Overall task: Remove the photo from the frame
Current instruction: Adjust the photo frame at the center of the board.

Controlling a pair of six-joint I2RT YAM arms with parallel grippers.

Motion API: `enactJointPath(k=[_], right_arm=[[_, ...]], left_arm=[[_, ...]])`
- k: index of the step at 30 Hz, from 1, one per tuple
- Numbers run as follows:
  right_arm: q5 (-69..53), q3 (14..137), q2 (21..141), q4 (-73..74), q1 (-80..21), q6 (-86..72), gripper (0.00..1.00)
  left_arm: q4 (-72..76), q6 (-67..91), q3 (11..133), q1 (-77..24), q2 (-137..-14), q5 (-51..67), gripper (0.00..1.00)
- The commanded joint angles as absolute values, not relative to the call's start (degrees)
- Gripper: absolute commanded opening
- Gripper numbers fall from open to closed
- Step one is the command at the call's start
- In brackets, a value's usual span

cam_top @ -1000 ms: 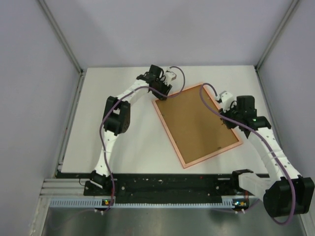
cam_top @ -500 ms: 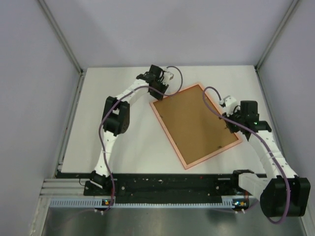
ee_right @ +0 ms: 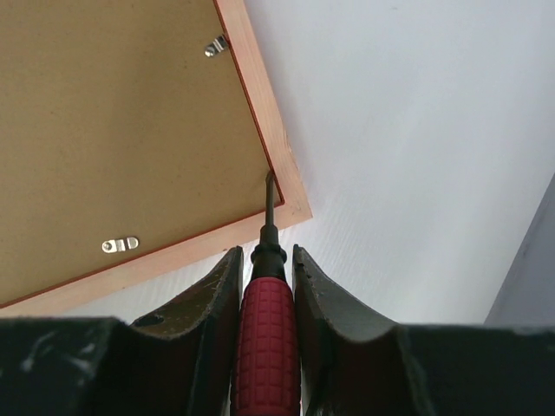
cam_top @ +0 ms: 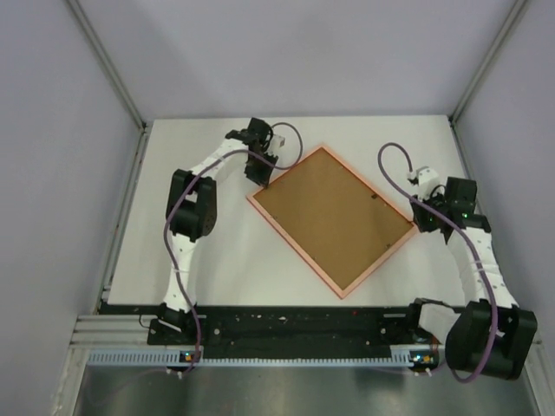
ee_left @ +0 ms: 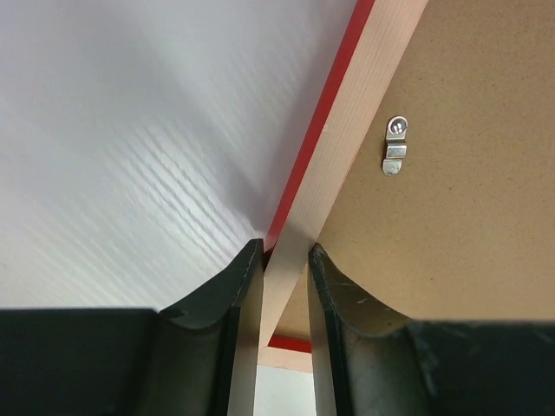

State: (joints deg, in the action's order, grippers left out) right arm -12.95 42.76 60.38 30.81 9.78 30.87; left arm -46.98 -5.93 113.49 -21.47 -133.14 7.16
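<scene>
On the white surface (cam_top: pixel 217 260), enclosed by pale grey walls (cam_top: pixel 286 52), the frame (cam_top: pixel 329 217) is laid face down and turned cornerwise. Its brown back is bordered by a pale reddish rim, and small metal clips (ee_left: pixel 395 147) are seen on it. The left tool (ee_left: pixel 284 256) is clamped on the frame's rim near the far-left corner. The right tool (ee_right: pixel 267 260) is clamped on a red-handled screwdriver (ee_right: pixel 264 338), whose tip is set at the rim's inner edge by the right corner.
</scene>
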Motion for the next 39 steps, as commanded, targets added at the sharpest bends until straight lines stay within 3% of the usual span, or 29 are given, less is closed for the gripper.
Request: enactJointPath(k=[1, 12, 27, 33, 39], right_arm=[[-19.5, 45.2, 64.5, 28.8, 15.0, 29.6, 0.00], [-37.7, 53.7, 79.9, 25.5, 21.0, 13.6, 0.00], [-41.4, 50.7, 86.5, 10.2, 27.2, -4.7, 0.00], [-47.8, 53.8, 95.0, 9.8, 30.1, -7.5, 0.00], [-49.8, 54.7, 100.5, 7.3, 30.1, -10.0, 0.00]], left_arm=[[-55.5, -1.4, 107.8, -21.0, -131.4, 6.8, 0.01], [-60.6, 4.5, 105.3, -20.9, -130.7, 18.6, 0.00], [-60.6, 8.5, 104.9, -20.8, -130.8, 25.8, 0.00], [-60.2, 9.0, 104.7, -20.8, -130.9, 26.7, 0.00], [-60.4, 8.8, 105.0, -20.9, -130.7, 27.0, 0.06]])
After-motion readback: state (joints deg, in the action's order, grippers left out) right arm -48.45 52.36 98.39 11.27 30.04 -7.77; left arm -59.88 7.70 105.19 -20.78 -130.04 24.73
